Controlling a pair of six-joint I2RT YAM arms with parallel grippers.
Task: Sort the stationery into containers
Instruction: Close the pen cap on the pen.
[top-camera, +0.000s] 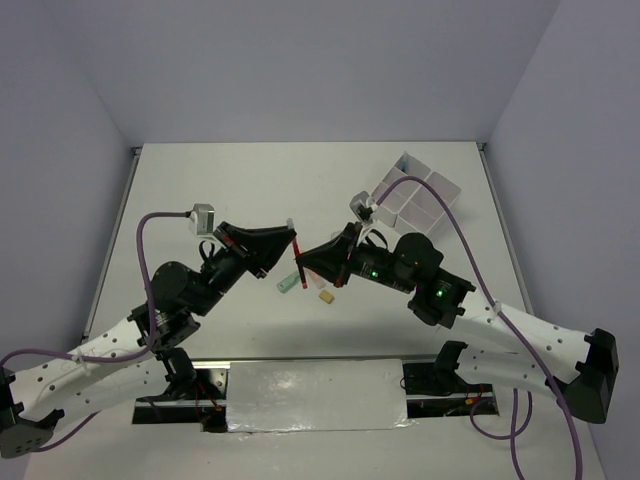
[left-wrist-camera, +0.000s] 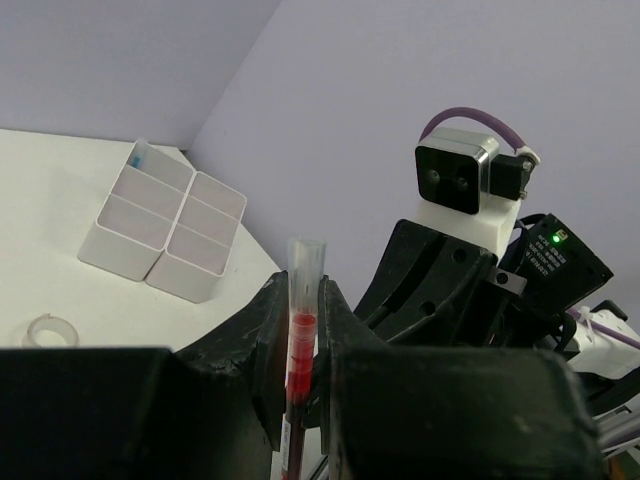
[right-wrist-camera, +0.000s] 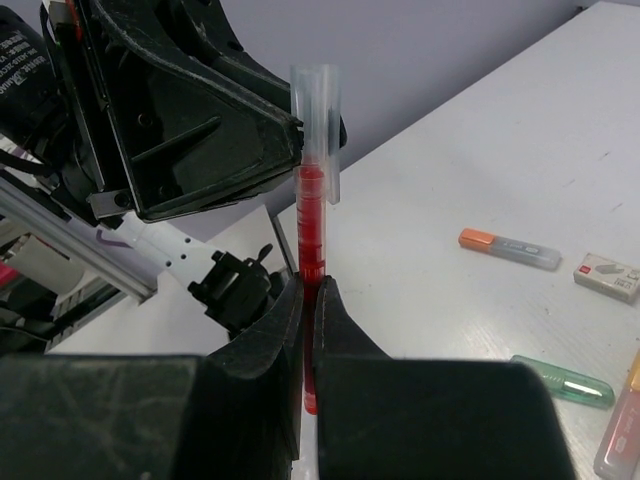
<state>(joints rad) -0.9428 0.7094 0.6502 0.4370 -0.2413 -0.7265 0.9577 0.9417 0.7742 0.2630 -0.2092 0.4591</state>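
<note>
A thin red pen (top-camera: 298, 256) with a clear cap is held upright above the table's middle by both grippers at once. My left gripper (top-camera: 291, 240) is shut on its upper part; in the left wrist view the pen (left-wrist-camera: 301, 330) sits between the fingers (left-wrist-camera: 270, 345). My right gripper (top-camera: 306, 263) is shut on its lower part, as the right wrist view shows (right-wrist-camera: 311, 300), with the pen (right-wrist-camera: 312, 210) rising from the jaws. The white six-compartment box (top-camera: 418, 195) stands at the far right, also in the left wrist view (left-wrist-camera: 165, 225), with a blue item (left-wrist-camera: 135, 158) in its far corner.
A green marker (top-camera: 290, 283) and a small eraser (top-camera: 325, 296) lie under the grippers. The right wrist view shows an orange marker (right-wrist-camera: 508, 247), an eraser (right-wrist-camera: 610, 277), a green marker (right-wrist-camera: 562, 380) and a pink marker (right-wrist-camera: 620, 430). A white tape ring (left-wrist-camera: 47, 330) lies near the box.
</note>
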